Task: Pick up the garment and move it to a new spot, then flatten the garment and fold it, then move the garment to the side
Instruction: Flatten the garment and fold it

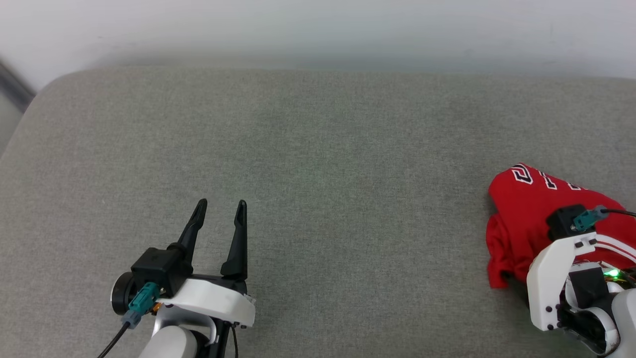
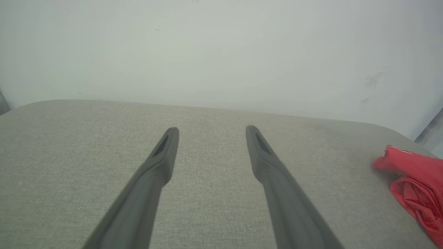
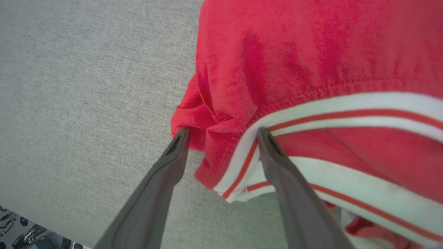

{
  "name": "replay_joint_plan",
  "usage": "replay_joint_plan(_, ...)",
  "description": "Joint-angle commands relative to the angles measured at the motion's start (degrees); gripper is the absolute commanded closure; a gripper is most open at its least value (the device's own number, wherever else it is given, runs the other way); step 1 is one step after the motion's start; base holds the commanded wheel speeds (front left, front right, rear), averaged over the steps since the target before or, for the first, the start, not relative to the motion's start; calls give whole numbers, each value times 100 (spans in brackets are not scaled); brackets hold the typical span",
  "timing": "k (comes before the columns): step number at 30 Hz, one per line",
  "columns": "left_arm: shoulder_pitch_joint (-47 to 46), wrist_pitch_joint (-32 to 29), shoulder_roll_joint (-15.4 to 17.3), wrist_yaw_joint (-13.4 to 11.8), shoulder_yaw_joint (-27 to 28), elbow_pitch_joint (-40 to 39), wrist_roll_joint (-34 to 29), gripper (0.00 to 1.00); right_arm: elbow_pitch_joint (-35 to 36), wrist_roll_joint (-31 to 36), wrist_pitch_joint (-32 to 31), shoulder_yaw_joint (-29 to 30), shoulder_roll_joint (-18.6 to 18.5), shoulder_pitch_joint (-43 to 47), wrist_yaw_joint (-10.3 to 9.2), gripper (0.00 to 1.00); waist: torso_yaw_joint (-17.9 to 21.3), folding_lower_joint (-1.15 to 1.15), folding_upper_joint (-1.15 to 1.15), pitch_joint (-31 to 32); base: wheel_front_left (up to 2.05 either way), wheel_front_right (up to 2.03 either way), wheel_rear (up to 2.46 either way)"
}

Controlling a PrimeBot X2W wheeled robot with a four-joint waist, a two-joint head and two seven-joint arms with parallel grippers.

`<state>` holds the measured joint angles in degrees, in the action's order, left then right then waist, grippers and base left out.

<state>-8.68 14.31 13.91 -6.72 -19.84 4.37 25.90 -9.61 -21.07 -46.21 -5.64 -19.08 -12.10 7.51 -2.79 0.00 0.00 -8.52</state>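
Observation:
The garment (image 1: 526, 219) is a red shirt with black white-outlined lettering, lying in a crumpled heap at the right edge of the grey cushion (image 1: 318, 164). It also shows at the right edge of the left wrist view as a red heap (image 2: 415, 183). My right gripper (image 3: 223, 133) points down over the garment (image 3: 294, 62) with jaws open; its fingertips straddle a red fold and the red-and-white striped trim (image 3: 346, 110). My left gripper (image 1: 220, 205) rests at the lower left, open with nothing between its fingers (image 2: 166, 152), far from the garment.
A pale wall (image 1: 318, 30) runs behind the cushion's far edge. The cushion's left corner is rounded, with a dark strip (image 1: 15, 89) beyond it. In the right wrist view, patterned floor (image 3: 27, 235) shows past the cushion's near edge.

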Motion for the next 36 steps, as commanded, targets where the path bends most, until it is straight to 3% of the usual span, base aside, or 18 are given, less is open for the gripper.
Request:
replay_joint_plan(1, -87, 20, -5, 14, 13, 16, -32, 0, -108, -52, 43, -14, 12, -98, -4, 0, -102, 0, 0, -154, 0, 0, 0)
replay_joint_plan(5, -152, 50, -24, 39, 51, 63, -51, 0, -643, -144, 190, -123, 70, -177, -4, 0, -128, 0, 0, -261, 0, 0, 0)
replay_joint_plan(6, -160, 50, -25, 44, 61, 80, -53, 0, -785, -175, 202, -168, 90, -182, -4, 49, -124, 0, 0, -266, 0, 0, 0)
replay_joint_plan(7, -162, 57, -27, 46, 71, 96, -52, 0, -895, -206, 222, -217, 113, -176, -3, 84, -118, 0, 0, -261, 0, 0, 0)
replay_joint_plan(8, -162, 58, -30, 52, 77, 112, -54, 0, -991, -243, 244, -261, 123, -187, -3, 100, -112, 0, 0, -251, 0, 0, 0)
replay_joint_plan(12, -153, 65, -37, 55, 94, 180, -56, 0, -1132, -364, 521, -453, 190, -338, 8, 100, -69, 0, 0, -132, 0, 0, 0)
replay_joint_plan(18, -86, 76, -32, 66, 81, 214, -46, 0, -737, -459, 1176, -790, 239, -804, 3, 100, -10, 0, 0, 57, 0, 0, 0)
replay_joint_plan(26, -27, 77, -36, 62, 56, 211, -17, 0, 16, -812, 1880, -1911, 745, -1295, -3, 100, -2, 0, 0, 160, 0, 0, 0)
replay_joint_plan(30, -27, 79, -64, 58, 25, 208, -12, 0, -129, -1064, 1948, -2414, 875, -1129, -4, 100, -24, 0, 0, 126, 0, 0, 0)
replay_joint_plan(31, -32, 80, -75, 62, 15, 208, -14, 0, -252, -1099, 1977, -2480, 890, -1066, -4, 88, -32, 0, 0, 112, 0, 0, 0)
replay_joint_plan(32, -38, 81, -83, 67, 5, 210, -16, 0, -408, -1168, 2013, -2514, 929, -1013, -4, 54, -42, 0, 0, 101, 0, 0, 0)
replay_joint_plan(33, -44, 81, -87, 65, 3, 216, -17, 0, -574, -1210, 2058, -2541, 967, -943, -3, 0, -51, 0, 0, 91, 0, 0, 0)
replay_joint_plan(36, -72, 83, -97, 75, -10, 238, -11, 0, -1009, -1270, 2349, -2575, 1012, -834, -3, 0, -79, 0, 0, 71, 0, 0, 0)
